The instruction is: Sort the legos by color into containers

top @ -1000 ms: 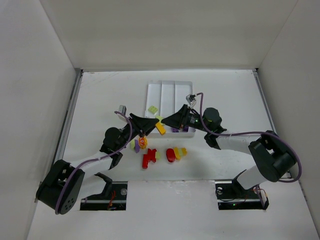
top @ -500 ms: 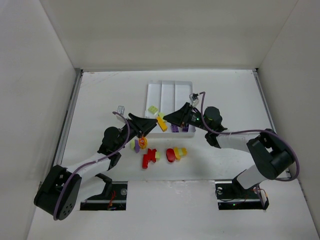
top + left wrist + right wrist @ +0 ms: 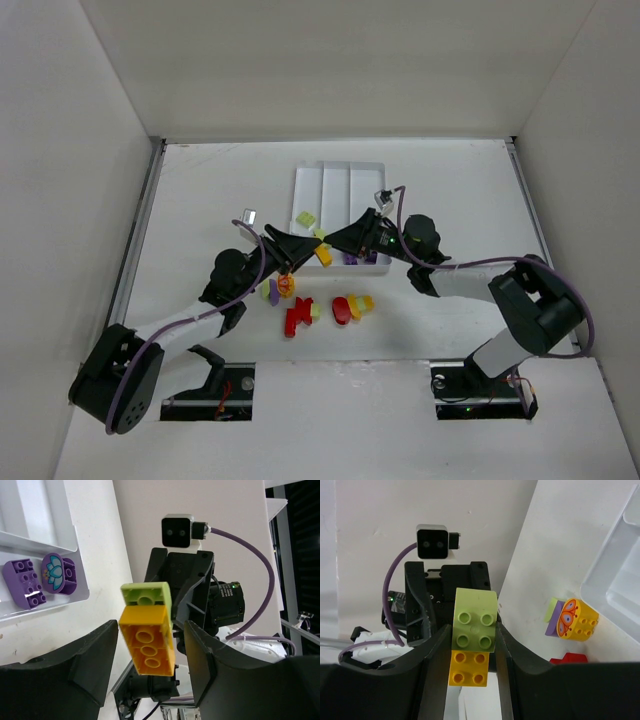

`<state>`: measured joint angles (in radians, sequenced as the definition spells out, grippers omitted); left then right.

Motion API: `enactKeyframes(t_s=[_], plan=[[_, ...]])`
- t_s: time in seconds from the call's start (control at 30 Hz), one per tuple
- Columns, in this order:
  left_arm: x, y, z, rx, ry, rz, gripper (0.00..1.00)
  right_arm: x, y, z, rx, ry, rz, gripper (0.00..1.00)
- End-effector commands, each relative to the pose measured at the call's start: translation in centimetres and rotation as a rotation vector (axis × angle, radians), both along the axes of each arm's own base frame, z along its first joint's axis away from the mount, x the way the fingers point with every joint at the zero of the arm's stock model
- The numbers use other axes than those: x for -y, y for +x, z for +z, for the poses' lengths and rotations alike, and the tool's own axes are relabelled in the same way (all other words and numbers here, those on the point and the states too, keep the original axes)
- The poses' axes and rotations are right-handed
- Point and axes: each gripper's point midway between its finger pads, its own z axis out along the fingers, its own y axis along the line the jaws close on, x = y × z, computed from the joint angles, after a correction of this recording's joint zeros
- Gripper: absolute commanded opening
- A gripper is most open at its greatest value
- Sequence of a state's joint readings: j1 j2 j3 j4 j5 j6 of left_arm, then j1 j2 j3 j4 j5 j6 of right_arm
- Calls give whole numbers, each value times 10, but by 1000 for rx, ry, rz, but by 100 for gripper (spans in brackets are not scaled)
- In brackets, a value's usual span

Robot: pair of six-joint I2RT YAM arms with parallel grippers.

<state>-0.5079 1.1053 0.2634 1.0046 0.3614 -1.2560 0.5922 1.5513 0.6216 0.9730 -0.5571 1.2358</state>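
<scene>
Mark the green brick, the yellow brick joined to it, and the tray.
green brick [image 3: 475, 621], right wrist view, studded face.
yellow brick [image 3: 148, 640], left wrist view, hollow underside.
tray [image 3: 30, 505], left wrist view, bare floor.

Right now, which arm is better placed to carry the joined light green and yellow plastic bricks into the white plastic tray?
Likely the right: the right hand grips the joined bricks, while the left hand stands open around them.

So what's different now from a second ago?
The left gripper has opened and let go of the green-and-yellow brick pair, which the right gripper keeps clamped between the two arms. The pair bobbed slightly toward the tray and back. The loose bricks near the arms and the tray itself stayed put.
</scene>
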Motion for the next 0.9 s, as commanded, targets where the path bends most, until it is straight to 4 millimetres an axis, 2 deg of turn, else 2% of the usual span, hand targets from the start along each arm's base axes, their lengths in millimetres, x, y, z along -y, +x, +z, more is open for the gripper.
enactKeyframes(t_s=[0.0, 0.17, 0.3, 0.47, 0.7, 0.87], plan=[[6, 3, 28, 110, -18, -6, 51, -5, 1, 23, 72, 56, 8, 31], [7, 5, 26, 118, -4, 3, 38, -4, -1, 24, 69, 63, 11, 32], [8, 5, 27, 118, -3, 4, 36, -4, -1, 23, 65, 62, 9, 32], [6, 4, 30, 135, -6, 13, 26, -2, 2, 24, 55, 79, -9, 31], [0, -4, 28, 156, 3, 15, 23, 16, 26, 24, 32, 104, -72, 31], [-10, -7, 20, 153, 23, 30, 22, 13, 43, 23, 31, 85, -83, 31]])
